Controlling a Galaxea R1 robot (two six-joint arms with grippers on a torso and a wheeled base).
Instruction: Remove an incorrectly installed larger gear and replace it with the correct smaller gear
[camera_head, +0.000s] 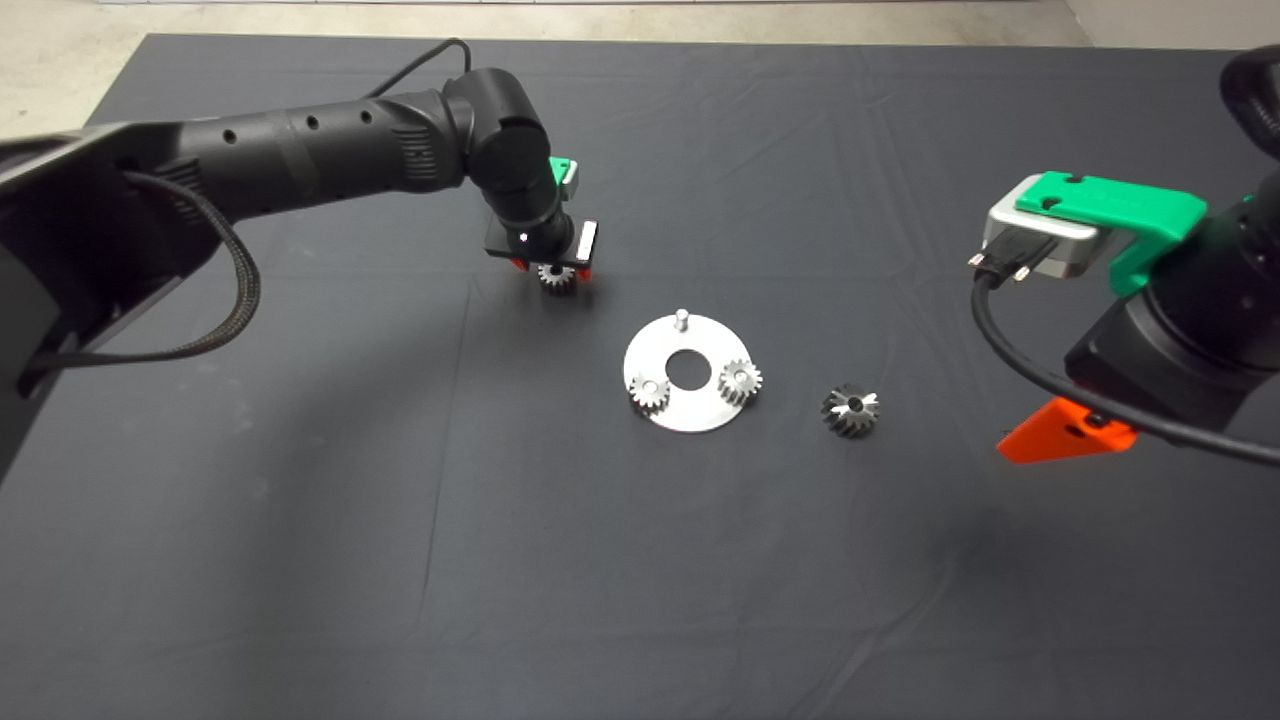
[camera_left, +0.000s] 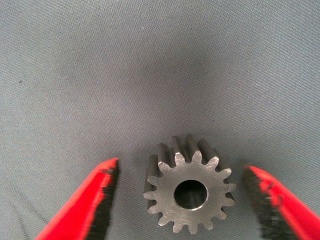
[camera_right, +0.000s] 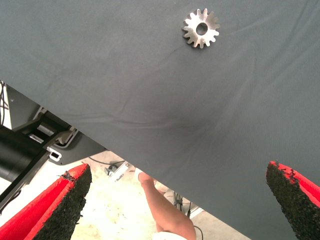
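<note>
Left claw, reaching in over the mat on the table: its red fingers stand apart, one on each side of a small gear, with a gap between each pad and the teeth. This small gear lies flat on the mat, bore upward, directly under the claw.

Beyond the left claw, toward the middle of the mat: a round plate with a central hole. Two more short gears sit on it, one at the rim nearer the left claw, the other at the opposite rim. A bare pin stands on the plate's far edge.

Between the plate and the right claw: the larger gear, alone on the mat, clear of the plate, its shiny end face up.

Right claw, held above the mat's right side: its fingers are spread wide with nothing between them. Its wrist view shows the larger gear well ahead of the fingertips, the mat's edge, and a person's leg on the floor beyond.
</note>
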